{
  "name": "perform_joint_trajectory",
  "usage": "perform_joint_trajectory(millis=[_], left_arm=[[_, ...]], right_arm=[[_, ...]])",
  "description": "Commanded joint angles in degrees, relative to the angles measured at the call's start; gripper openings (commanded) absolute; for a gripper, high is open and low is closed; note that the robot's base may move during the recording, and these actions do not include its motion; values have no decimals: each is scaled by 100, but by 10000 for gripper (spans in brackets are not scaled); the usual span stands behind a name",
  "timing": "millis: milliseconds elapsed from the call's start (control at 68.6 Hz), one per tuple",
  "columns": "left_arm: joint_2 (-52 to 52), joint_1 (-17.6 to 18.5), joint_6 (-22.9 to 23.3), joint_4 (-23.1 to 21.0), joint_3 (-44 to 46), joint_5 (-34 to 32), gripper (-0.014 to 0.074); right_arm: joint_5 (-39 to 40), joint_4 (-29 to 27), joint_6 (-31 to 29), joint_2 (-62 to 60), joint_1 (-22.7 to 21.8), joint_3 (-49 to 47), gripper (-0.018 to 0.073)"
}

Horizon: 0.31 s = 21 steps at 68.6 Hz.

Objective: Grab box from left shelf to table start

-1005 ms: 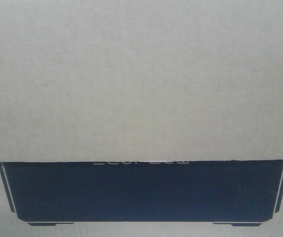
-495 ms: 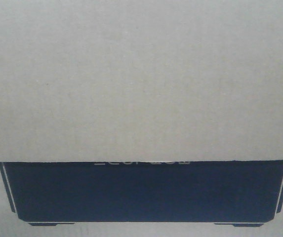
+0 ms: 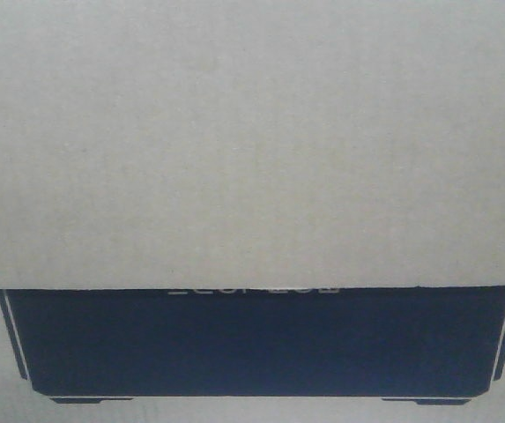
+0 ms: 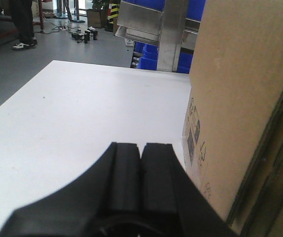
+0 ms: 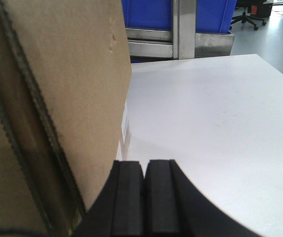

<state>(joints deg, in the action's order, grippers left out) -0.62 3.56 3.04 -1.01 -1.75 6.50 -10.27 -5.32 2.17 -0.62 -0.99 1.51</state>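
Box [image 4: 240, 98] beside my fingers: matt brown corrugated cardboard, fluted edge showing, navy-blue printed panel [image 3: 252, 344] flat, not shiny. Table [image 4: 72, 123] smooth matt white. My pads [image 5: 131, 197] look matt black rubber. Far rack [image 5: 181, 29] brushed shiny metal, bins [image 5: 146, 12] glossy blue plastic.

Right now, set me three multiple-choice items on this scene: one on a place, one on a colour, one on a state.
1. Where does the box stand?
A. on the white table
B. on the grey floor
C. inside a blue bin

2. What colour is the printed panel on the box face?
A. red
B. navy blue
C. green

3. How do the jaws of the left gripper stand?
A. wide open
B. shut around a cable
C. shut, empty

Answers: 1 A, both wrist views show the box's base on the white top. 2 B, the front view shows a navy-blue panel with thin white edge lines. 3 C, the pads meet with nothing between them.
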Motion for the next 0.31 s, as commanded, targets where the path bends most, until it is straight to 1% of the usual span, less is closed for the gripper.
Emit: perform_joint_trajectory(millis=[0, 291], left_arm=[[-83, -3, 24, -33, 17, -535, -92], [-83, -3, 24, -33, 17, -535, -92]], right_arm=[[521, 24, -2, -50, -43, 46, 57], [521, 24, -2, -50, -43, 46, 57]])
